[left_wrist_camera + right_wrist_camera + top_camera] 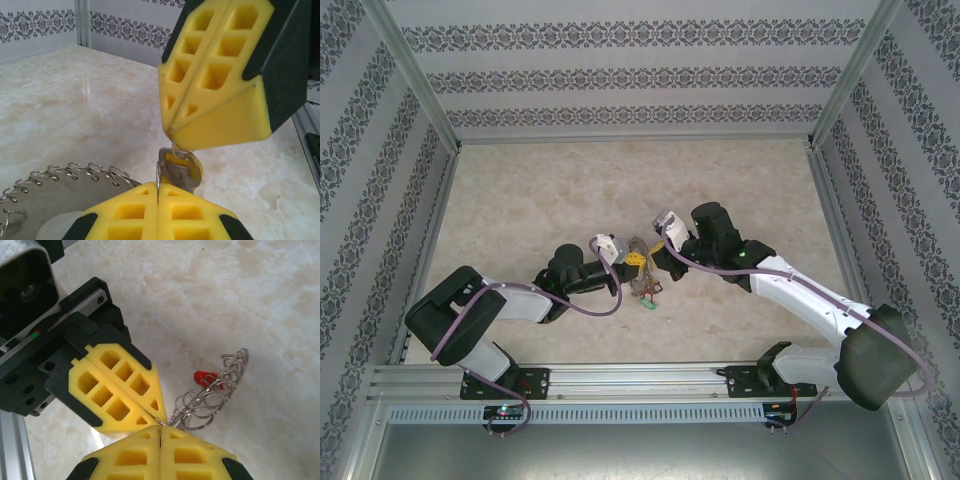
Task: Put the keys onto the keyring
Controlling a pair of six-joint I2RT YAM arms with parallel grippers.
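My two grippers meet tip to tip above the middle of the table. The left gripper (632, 258) (158, 192) is shut, with a thin metal edge of the keyring (65, 186) pinched at its tips. The silver hoop, fringed with small wire loops, stretches away to the lower left. The right gripper (658, 255) (171, 132) is shut on the small ring of a metal key with a yellow tag (182, 167), which hangs right against the left fingertips. In the right wrist view, the right gripper (160, 429) touches the left gripper (155, 417), and the keyring's loops (218, 385) and a red tag (202, 376) lie beyond.
More of the keyring's pieces, one with a green tag (650, 303), hang or lie just below the grippers. Patterned walls (640, 75) enclose the marble-look table (540, 190) on three sides. An aluminium rail (620, 385) runs along the near edge.
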